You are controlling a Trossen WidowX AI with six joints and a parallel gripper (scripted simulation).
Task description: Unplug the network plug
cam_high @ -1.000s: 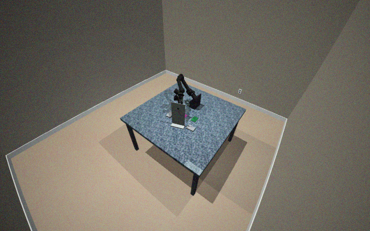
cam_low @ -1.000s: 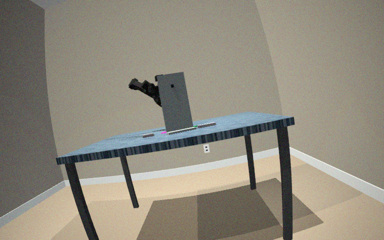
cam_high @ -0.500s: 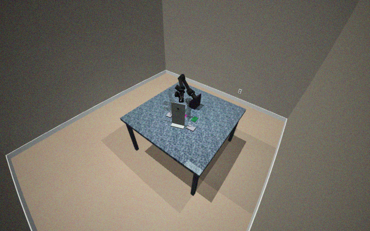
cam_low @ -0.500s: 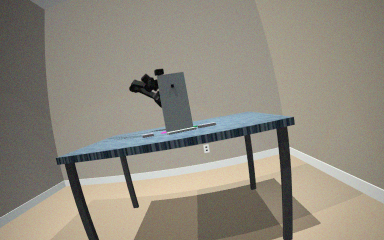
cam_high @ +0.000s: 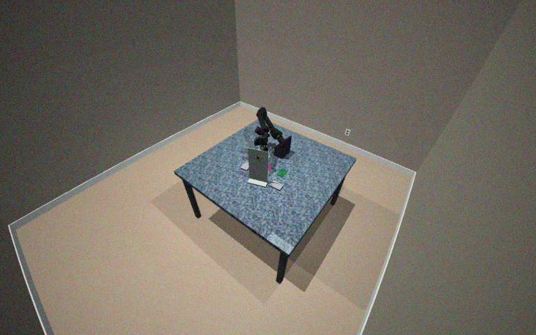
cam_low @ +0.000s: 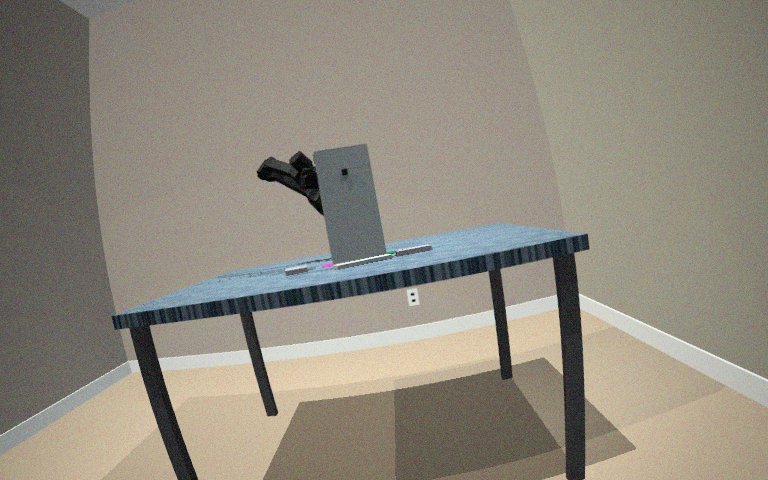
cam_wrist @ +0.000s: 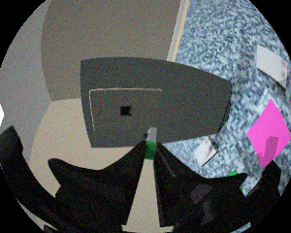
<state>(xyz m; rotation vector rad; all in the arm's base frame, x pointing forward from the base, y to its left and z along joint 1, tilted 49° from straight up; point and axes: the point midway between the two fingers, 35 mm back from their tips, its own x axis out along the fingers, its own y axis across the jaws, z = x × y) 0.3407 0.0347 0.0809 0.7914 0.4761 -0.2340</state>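
My gripper [cam_wrist: 149, 146] [cam_high: 264, 147] is shut on the plug [cam_wrist: 150, 150], which shows green with a grey front end in the wrist view. The plug is out of the socket [cam_wrist: 125, 111], a dark square hole in the grey upright panel [cam_wrist: 199, 104] [cam_high: 258, 169] [cam_low: 353, 214]. In the wrist view the plug's tip shows below and right of the hole; the exact gap to the panel is hard to tell. In the exterior view the panel hides the fingers and plug. A magenta square [cam_wrist: 269, 128] [cam_low: 327, 265] lies flat on the table, partly hidden by the panel in the top view.
A green patch [cam_high: 281, 172] lies on the table [cam_high: 304, 199] [cam_low: 465, 243], beside the magenta square. Pale flat pieces [cam_high: 244, 165] [cam_high: 276, 186] [cam_wrist: 272, 67] lie on both sides of the panel's white foot [cam_high: 257, 182]. A dark block [cam_high: 283, 148] stands at the arm's lower end.
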